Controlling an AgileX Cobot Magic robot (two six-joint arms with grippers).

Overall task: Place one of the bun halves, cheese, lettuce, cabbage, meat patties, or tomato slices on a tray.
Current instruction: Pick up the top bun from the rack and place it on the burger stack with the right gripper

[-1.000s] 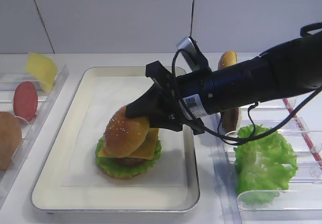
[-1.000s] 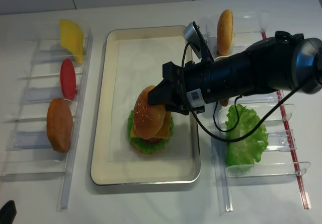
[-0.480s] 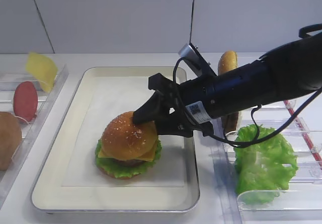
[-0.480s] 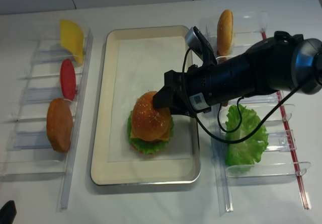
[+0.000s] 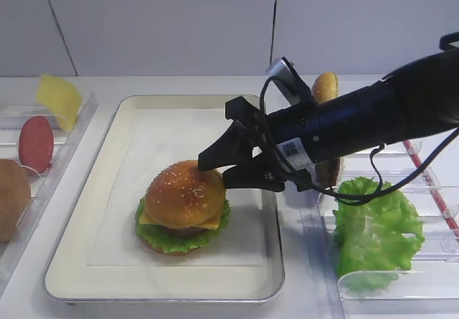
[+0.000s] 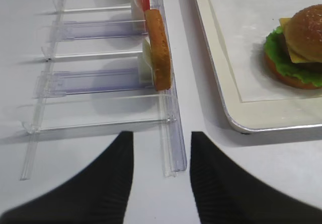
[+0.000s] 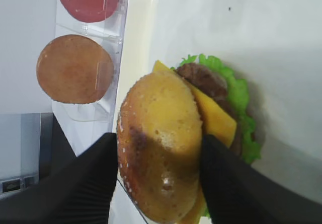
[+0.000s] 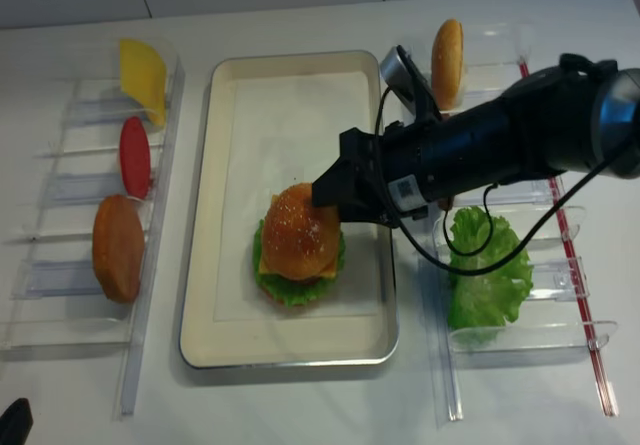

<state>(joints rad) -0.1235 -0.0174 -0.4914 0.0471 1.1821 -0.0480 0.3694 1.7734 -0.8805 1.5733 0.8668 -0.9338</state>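
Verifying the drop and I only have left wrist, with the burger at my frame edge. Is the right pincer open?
Observer: Yes. The right pincer is open, with its jaws on either side of the bun top. I can't tell if they touch it.
Operator: Stock on the right?
Observer: Lettuce and an upright bun half. The arm hides the rest.
Operator: Left side, past my frame?
Observer: One cheese slice, beyond the tomato.
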